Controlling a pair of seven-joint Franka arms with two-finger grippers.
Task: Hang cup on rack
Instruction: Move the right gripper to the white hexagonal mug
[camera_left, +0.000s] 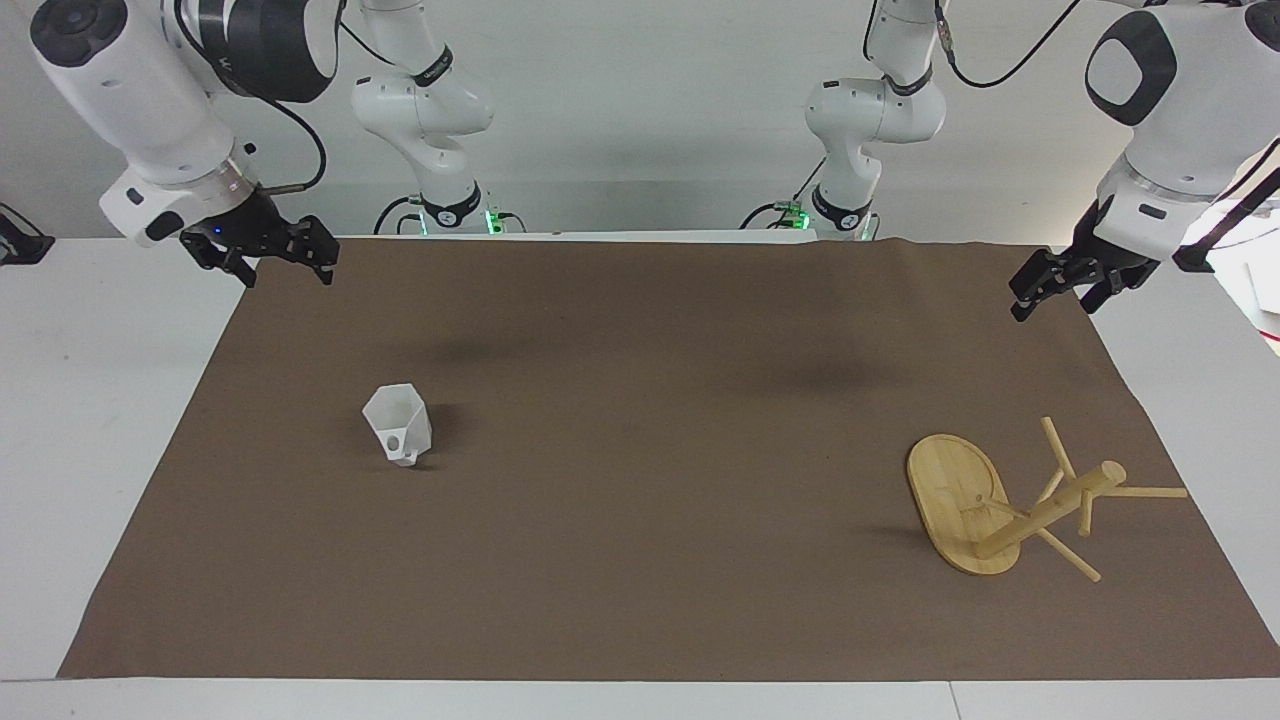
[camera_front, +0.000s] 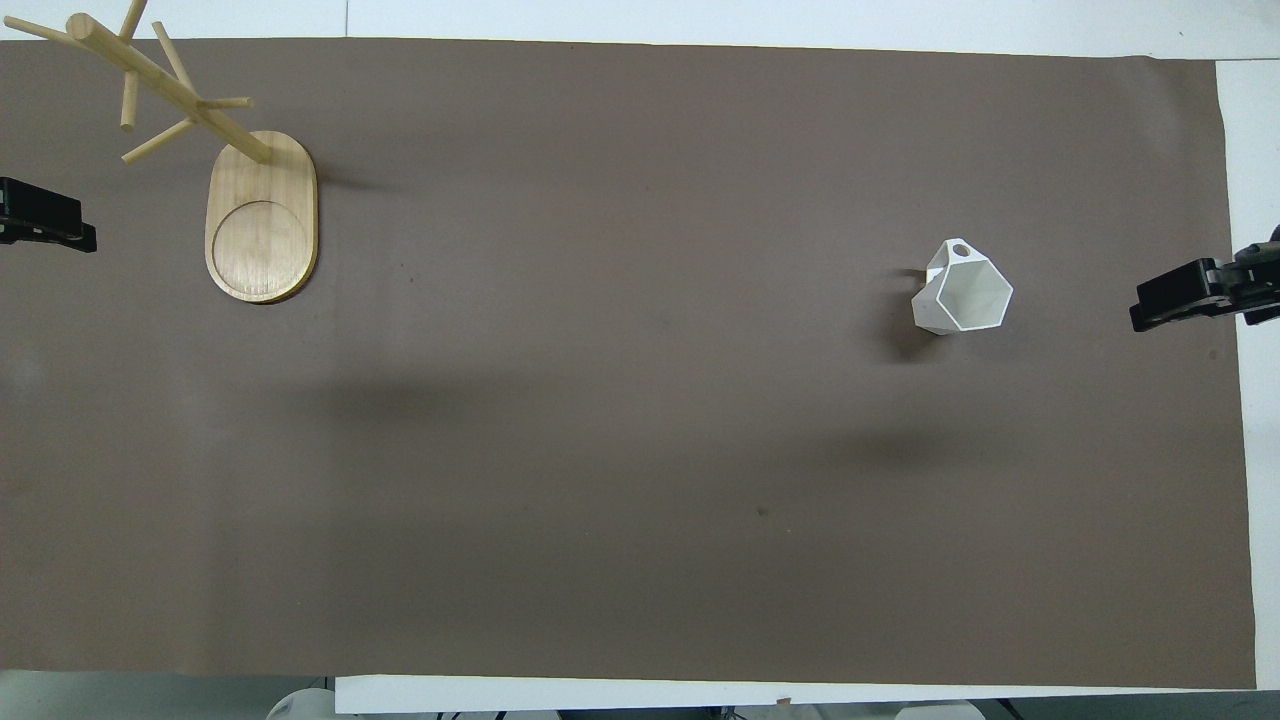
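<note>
Rack stands beside upright cup; both gripper states: cannot tell.

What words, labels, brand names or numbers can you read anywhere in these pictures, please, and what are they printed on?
No text can be read in either view.
The cup: plain white, no print.
The rack: bare bamboo, no label.
The brown mat: unmarked.
The right arm's housing: a pale mark on its dark part, too blurred to read.
The arm bases: light marks on the dark rings, too small to read.
</note>
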